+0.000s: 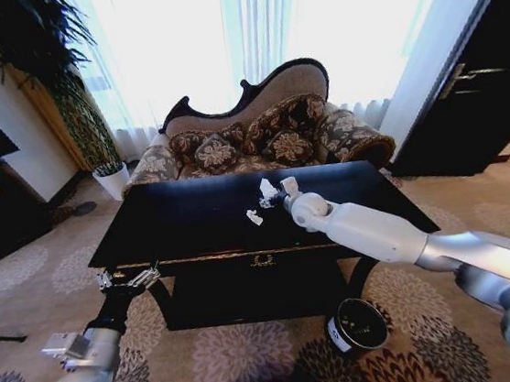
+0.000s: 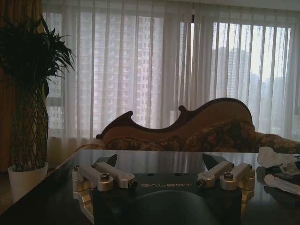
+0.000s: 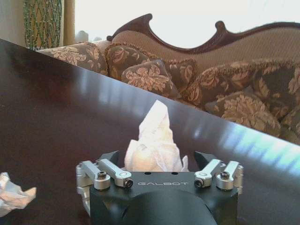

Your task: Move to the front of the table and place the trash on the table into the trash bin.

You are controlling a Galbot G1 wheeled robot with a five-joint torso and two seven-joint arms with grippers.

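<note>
Since the crumpled paper scrap [image 3: 153, 143] looks light and soft, the right end effector [image 3: 159, 161], spread around it on the black surface [image 3: 56, 103], should pinch its bulky base. The left end effector [image 2: 159, 164] hangs released at the surface's corner.

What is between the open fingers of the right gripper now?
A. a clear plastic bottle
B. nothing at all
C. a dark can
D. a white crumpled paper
D: in the right wrist view a white crumpled paper stands on the table between the spread fingers of the right gripper.

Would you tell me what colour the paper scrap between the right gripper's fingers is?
White; the crumpled paper scrap shows best in the right wrist view.
</note>
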